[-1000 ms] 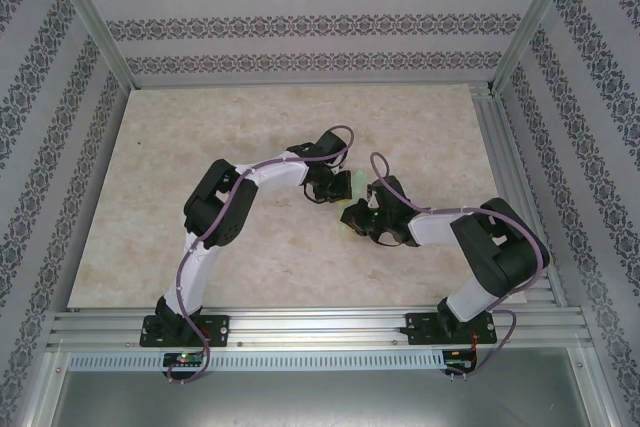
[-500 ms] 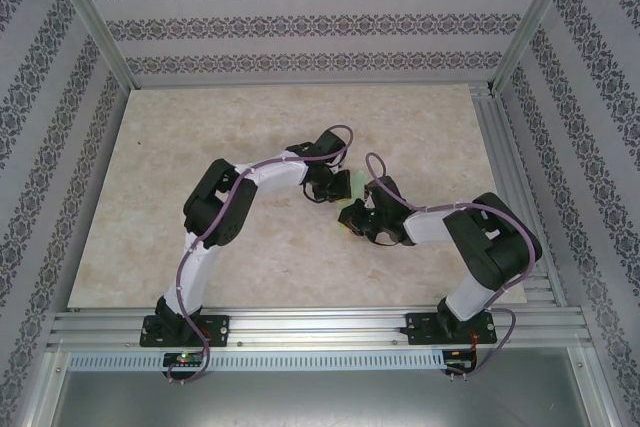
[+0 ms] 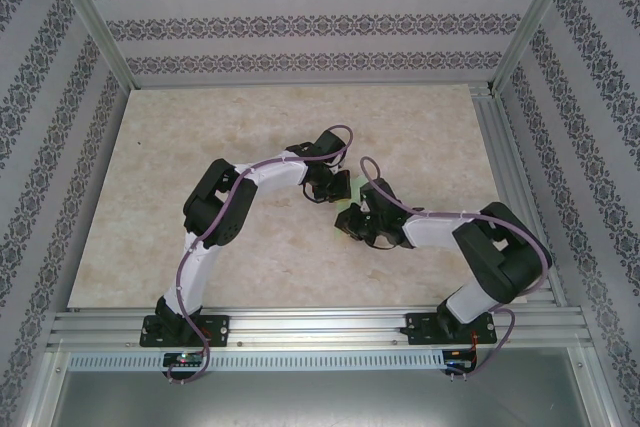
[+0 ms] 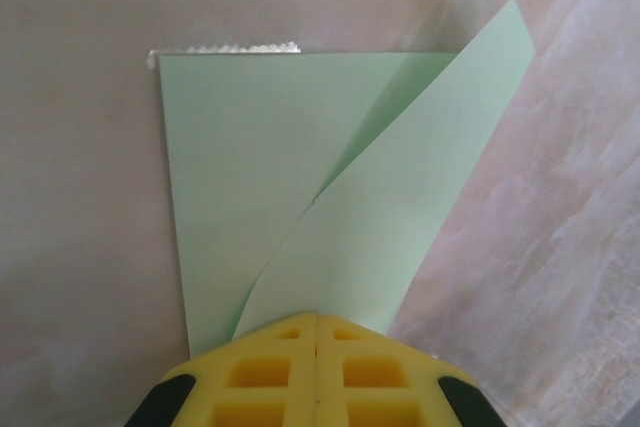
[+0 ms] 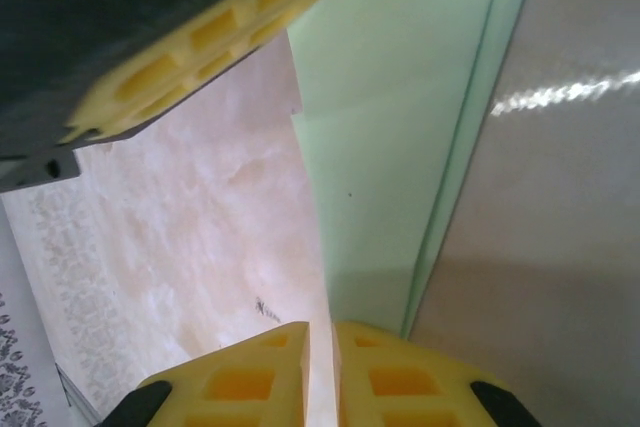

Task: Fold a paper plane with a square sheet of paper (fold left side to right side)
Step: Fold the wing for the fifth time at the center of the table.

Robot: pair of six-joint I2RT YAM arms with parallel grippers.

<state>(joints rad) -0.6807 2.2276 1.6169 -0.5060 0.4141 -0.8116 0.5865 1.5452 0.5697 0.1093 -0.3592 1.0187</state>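
Left wrist view gives me the relation I need. The sheet of paper [image 4: 250, 167] runs lengthwise straight away from the left gripper [image 4: 316, 372], narrow end at the fingers and wide end at the far side. One layer lies flat on the worktop [image 3: 200, 127]. A raised flap [image 4: 420, 177] curls up from the narrow end and leans off to the right of that flat layer.

The left gripper's fingers are pressed together with only a seam between them, and the paper disappears beneath them. I cannot tell whether they pinch it or just pin it down.

In the right wrist view, the right gripper [image 5: 322, 367] has its fingers drawn almost together. The paper's edge runs down into the thin slit between them, but I judge it is not pinching the sheet.

Both grippers are at the paper, so neither arm has any reach to make up. As I read it, the fold turns on carrying that flap across the long axis while the narrow end stays anchored.

From the top external view, the sheet sits about mid-worktop, well apart from every edge. Both wrists cover it there, leaving only slivers of green, so its outline and crease are hard to make out. A shiny strip [image 4: 225, 48] lies along the wide end, and I cannot say what it is.
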